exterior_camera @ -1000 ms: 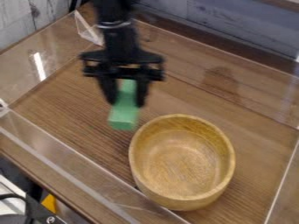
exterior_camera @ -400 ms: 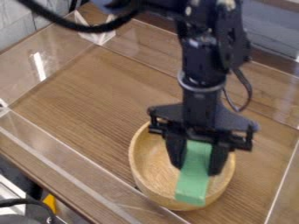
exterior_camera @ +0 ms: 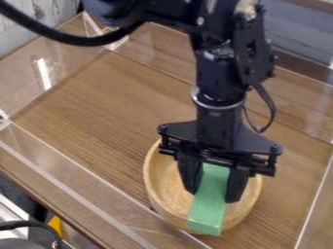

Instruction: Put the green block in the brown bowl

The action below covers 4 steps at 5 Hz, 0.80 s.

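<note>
Green block (exterior_camera: 208,207): gripped by the jaws (exterior_camera: 215,179), hanging long side down over the near part of the bowl; whether its lower end touches the wood, I cannot tell.
Jaws: closed on the block's upper end, one finger on each side.
Brown bowl (exterior_camera: 162,185): on the desk (exterior_camera: 92,115), its far side mostly hidden behind the gripper.
Change: a second ago block and jaws were off to the left, beyond the bowl; now both are over it, and since the last view they have shifted only slightly.
Meaning for the task: the carry looks all but finished; lowering a little, if needed, and letting go should remain.
In the way: the near rim seems the main risk, as the block's lower end lies close to it and could catch or tip outward.
Around: clear side panel (exterior_camera: 81,195) at the left, black cable (exterior_camera: 29,225) in the near left corner.
</note>
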Available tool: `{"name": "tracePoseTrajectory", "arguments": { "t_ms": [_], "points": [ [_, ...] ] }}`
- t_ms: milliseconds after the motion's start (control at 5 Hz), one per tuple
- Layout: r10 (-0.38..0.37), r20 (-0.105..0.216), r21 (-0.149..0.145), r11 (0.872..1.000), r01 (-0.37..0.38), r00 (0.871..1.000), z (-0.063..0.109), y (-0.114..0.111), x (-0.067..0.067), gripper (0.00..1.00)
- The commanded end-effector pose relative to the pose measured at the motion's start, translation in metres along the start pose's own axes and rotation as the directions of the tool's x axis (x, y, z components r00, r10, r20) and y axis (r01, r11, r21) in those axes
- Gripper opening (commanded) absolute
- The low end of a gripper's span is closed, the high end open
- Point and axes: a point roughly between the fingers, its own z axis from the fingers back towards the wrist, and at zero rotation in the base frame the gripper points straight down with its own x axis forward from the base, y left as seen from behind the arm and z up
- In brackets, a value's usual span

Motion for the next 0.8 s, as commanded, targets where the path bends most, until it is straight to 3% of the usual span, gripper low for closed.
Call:
{"name": "tracePoseTrajectory", "arguments": {
  "t_ms": [0, 600],
  "points": [
    [0.015, 0.02, -0.025, 1.0, -0.014, 1.0, 0.009, 0.002, 0.004, 0.0],
    [0.06, 0.049, -0.022, 0.998, -0.059, 0.997, 0.003, 0.012, 0.014, 0.0]
  ]
}}
